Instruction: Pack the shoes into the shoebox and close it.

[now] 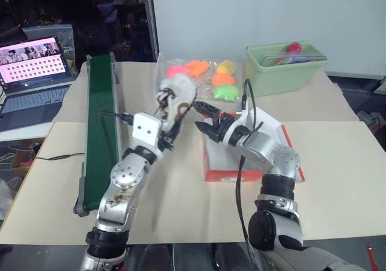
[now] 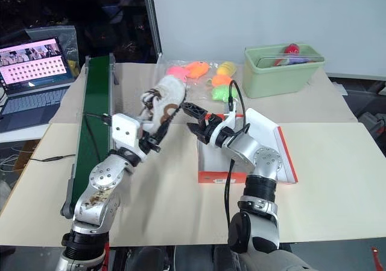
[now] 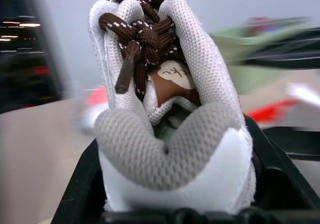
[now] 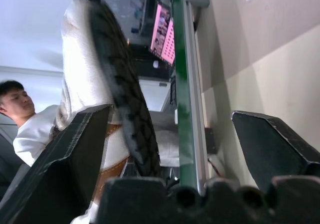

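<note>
the left hand (image 1: 170, 128) pinched a white mesh shoe (image 1: 178, 99) with dark brown laces, the spread right hand (image 1: 204, 117) at its 3 o'clock.

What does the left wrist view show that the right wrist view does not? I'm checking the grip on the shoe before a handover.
Left wrist view: the shoe from its heel end, with knotted brown laces and grey mesh collar, clamped by the left gripper, and a blurred green bin behind.

Right wrist view: the shoe's dark treaded sole between the open right gripper fingers, the green conveyor, a laptop, a person.

Both: the same shoe and the tan table.
</note>
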Controlling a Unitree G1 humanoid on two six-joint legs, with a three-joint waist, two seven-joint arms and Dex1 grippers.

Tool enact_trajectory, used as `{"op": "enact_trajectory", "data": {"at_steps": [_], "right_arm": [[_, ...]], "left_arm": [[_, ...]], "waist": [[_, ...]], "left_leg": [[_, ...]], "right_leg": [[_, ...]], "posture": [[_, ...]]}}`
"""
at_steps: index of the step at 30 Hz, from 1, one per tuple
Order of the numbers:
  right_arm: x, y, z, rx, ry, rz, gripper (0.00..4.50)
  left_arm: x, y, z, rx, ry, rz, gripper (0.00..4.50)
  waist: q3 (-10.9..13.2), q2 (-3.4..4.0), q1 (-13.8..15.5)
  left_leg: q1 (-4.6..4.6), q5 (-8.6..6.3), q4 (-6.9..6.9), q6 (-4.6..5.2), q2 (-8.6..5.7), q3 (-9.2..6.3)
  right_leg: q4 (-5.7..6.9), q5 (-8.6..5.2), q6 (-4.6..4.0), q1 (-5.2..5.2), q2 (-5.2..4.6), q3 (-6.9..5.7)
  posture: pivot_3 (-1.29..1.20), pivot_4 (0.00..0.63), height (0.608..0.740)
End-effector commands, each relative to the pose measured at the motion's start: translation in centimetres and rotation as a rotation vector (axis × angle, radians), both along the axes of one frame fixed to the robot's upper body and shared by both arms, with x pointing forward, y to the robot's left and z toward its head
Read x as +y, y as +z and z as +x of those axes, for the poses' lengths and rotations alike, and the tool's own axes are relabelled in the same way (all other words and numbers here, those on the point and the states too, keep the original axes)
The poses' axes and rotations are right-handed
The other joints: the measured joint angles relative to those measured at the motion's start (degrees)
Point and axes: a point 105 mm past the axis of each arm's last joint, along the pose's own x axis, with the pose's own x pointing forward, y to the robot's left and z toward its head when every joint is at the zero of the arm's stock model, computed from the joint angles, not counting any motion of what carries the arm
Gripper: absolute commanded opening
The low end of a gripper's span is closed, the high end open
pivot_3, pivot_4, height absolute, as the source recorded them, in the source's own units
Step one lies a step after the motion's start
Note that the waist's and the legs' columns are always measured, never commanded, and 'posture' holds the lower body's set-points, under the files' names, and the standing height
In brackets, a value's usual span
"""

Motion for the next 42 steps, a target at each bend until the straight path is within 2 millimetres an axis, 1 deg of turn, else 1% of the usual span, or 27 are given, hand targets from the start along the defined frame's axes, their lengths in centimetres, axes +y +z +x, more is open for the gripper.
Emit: {"op": "enact_trajectory", "data": {"at_steps": [1,7,13,17,21,25,27,28,29,30,31,32,34,35,37,38,42], "right_arm": [[3.6,3.2,-1.1,-0.089,0.106,0.056,4.50],[4.3,4.2,-1.3,-0.117,0.112,0.081,4.50],[3.7,5.3,-1.7,-0.164,0.102,0.125,4.50],[3.6,5.1,-1.7,-0.169,0.094,0.116,4.50],[3.7,5.0,-1.7,-0.174,0.092,0.093,4.50],[3.8,4.8,-1.7,-0.176,0.093,0.076,4.50],[3.7,4.5,-1.6,-0.167,0.081,0.062,3.97],[3.7,4.4,-1.6,-0.170,0.077,0.058,3.82],[3.7,4.4,-1.6,-0.172,0.075,0.056,3.41],[3.7,4.4,-1.6,-0.176,0.076,0.055,3.19],[3.7,4.4,-1.7,-0.179,0.078,0.055,2.78],[3.8,4.4,-1.7,-0.181,0.080,0.055,2.48],[4.0,4.5,-1.8,-0.183,0.083,0.055,1.74],[4.1,4.5,-1.8,-0.184,0.084,0.055,1.56],[4.2,4.7,-1.9,-0.183,0.083,0.076,0.94],[4.3,4.8,-2.1,-0.185,0.085,0.084,0.76],[4.9,4.7,-2.5,-0.186,0.094,0.088,0.76]], "left_arm": [[-2.0,1.6,-1.2,-0.029,-0.127,-0.027,2.46],[-1.9,1.6,-1.1,0.002,-0.141,-0.040,2.46],[-1.4,1.6,-0.7,0.034,-0.118,-0.068,2.46],[-1.0,1.8,-0.3,0.052,-0.100,-0.105,2.46],[-1.5,2.2,-0.4,0.042,-0.127,-0.093,2.46],[-1.6,2.1,-0.4,0.045,-0.135,-0.086,2.46],[-1.7,2.1,-0.4,0.044,-0.138,-0.079,2.45],[-1.7,2.1,-0.4,0.044,-0.138,-0.079,2.45],[-1.7,2.1,-0.4,0.043,-0.138,-0.075,2.45],[-1.7,2.0,-0.4,0.043,-0.136,-0.070,2.45],[-1.7,2.0,-0.4,0.044,-0.134,-0.068,2.45],[-1.6,2.0,-0.5,0.044,-0.133,-0.068,2.45],[-1.6,1.9,-0.5,0.045,-0.132,-0.066,2.45],[-1.6,1.9,-0.5,0.045,-0.132,-0.065,2.45],[-1.5,1.8,-0.6,0.045,-0.130,-0.064,2.45],[-1.5,1.8,-0.6,0.046,-0.128,-0.063,2.45],[-1.4,1.6,-0.6,0.053,-0.123,-0.056,2.45]], "waist": [[0.00,0.00,-0.24],[0.00,0.00,-0.01],[0.00,0.00,0.02],[0.00,0.00,0.02],[0.00,0.00,0.02],[0.00,0.00,0.01],[0.00,0.00,0.03],[0.00,0.00,0.03],[0.00,0.00,0.04],[0.00,0.00,0.04],[0.00,0.00,0.05],[0.00,0.00,0.05],[0.00,0.00,0.04],[0.01,0.01,0.04],[0.01,0.01,0.05],[0.01,0.01,0.04],[0.01,0.01,0.03]], "left_leg": [[0.00,0.00,0.00,0.00,0.01,0.00],[-0.03,0.00,0.00,0.00,0.00,-0.02],[-0.06,0.00,-0.01,0.00,0.00,-0.03],[-0.04,0.00,0.00,0.00,0.00,-0.03],[-0.04,0.00,0.00,0.00,0.00,-0.03],[-0.06,0.00,-0.01,0.00,0.01,-0.03],[-0.06,0.00,-0.01,0.00,0.01,-0.03],[-0.06,0.00,-0.01,0.00,0.00,-0.03],[-0.06,0.00,-0.01,0.00,0.00,-0.03],[-0.06,0.00,-0.01,0.00,0.00,-0.03],[-0.05,0.00,-0.01,0.00,0.00,-0.03],[-0.05,0.00,-0.01,0.00,0.00,-0.03],[-0.05,0.00,-0.01,0.00,0.01,-0.03],[-0.05,0.00,-0.01,0.00,0.01,-0.03],[-0.06,0.00,-0.01,0.00,0.00,-0.03],[-0.06,0.00,-0.01,0.00,0.00,-0.03],[-0.06,0.00,-0.01,0.00,0.01,-0.03]], "right_leg": [[0.00,0.00,0.00,0.00,0.01,0.01],[-0.03,0.00,0.01,0.00,0.01,0.01],[-0.02,0.00,0.01,-0.01,0.01,0.00],[-0.04,-0.01,0.01,-0.01,0.01,0.00],[-0.05,-0.01,0.01,-0.01,0.01,0.00],[-0.04,-0.01,0.01,-0.01,0.01,0.00],[-0.05,-0.01,0.01,-0.02,0.01,0.00],[-0.05,-0.01,0.01,-0.01,0.01,0.00],[-0.05,-0.01,0.01,-0.01,0.01,0.00],[-0.05,-0.01,0.01,-0.01,0.01,0.00],[-0.05,-0.01,0.02,-0.01,0.01,0.00],[-0.05,-0.01,0.02,-0.01,0.01,0.00],[-0.05,-0.01,0.02,-0.01,0.01,0.00],[-0.05,-0.01,0.02,-0.01,0.01,0.00],[-0.05,-0.01,0.02,-0.02,0.01,0.00],[-0.05,-0.01,0.02,-0.02,0.01,0.00],[-0.06,-0.01,0.02,-0.02,0.01,0.00]], "posture": [[0.00,0.150,0.729],[0.00,0.150,0.729],[0.00,0.150,0.729],[0.00,0.150,0.729],[0.00,0.150,0.729],[0.00,0.150,0.729],[0.00,0.150,0.729],[0.00,0.150,0.729],[0.00,0.150,0.729],[0.00,0.150,0.729],[0.00,0.150,0.729],[0.00,0.150,0.729],[0.00,0.150,0.729],[0.00,0.150,0.729],[0.00,0.150,0.729],[0.00,0.150,0.729],[0.00,0.150,0.729]]}}
